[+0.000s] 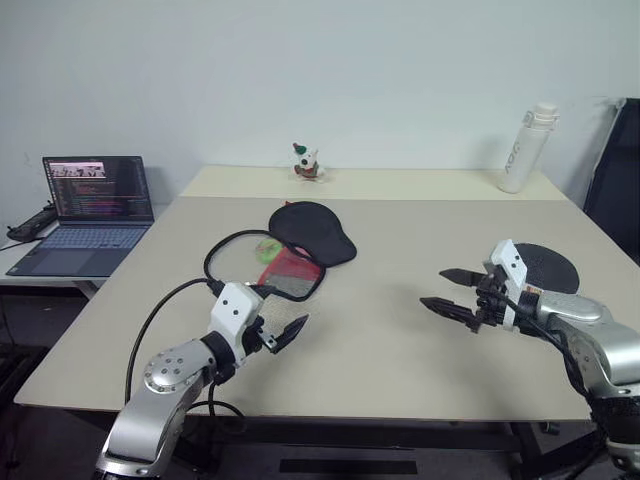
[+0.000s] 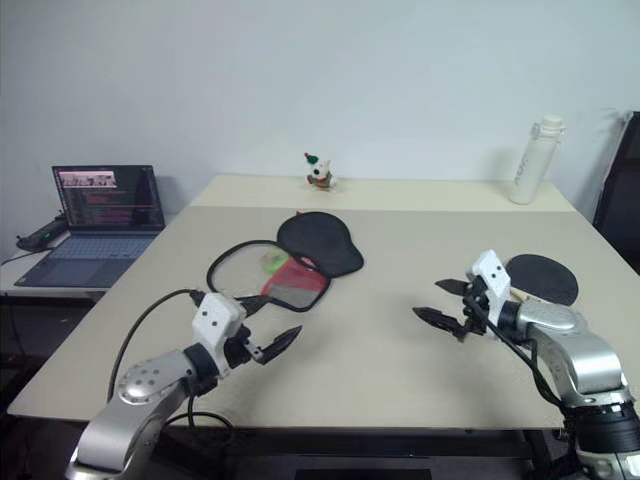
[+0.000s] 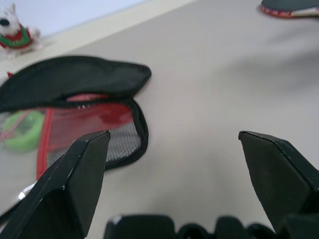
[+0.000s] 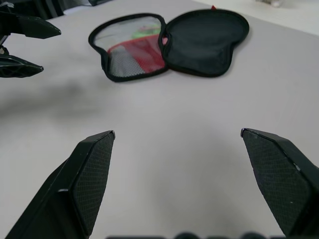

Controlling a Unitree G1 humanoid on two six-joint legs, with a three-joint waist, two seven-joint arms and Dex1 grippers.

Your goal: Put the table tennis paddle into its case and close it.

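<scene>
Both end effectors spread wide, holding nothing: left end effector point(image 1: 285, 334) hovers over the near-left table point(image 1: 400, 360), right end effector point(image 1: 452, 292) over the near right. Case point(image 1: 290, 250) lies unzipped and splayed flat left of centre, black half point(image 1: 315, 231) on the far side, red mesh-pocket half point(image 1: 285, 275) nearer me, green tag point(image 1: 267, 249) inside the loop of piping. Paddle point(image 1: 548, 266) sits flat at the right edge of the table, just behind my right end effector, well apart from the case; black face up, handle hidden behind my arm, so I can't tell which way it points. Handling guess: paddle is stiff and light, rubber face grippy, won't deform; lying flat it's hard to get under, so take the handle or pinch the blade edge where it overhangs, if it does. Case is soft and floppy, will slide and fold when pushed; likely needs one end effector pinning it while the other feeds the paddle in. Zip pull looks to be the small red tag at the black half's far edge.
</scene>
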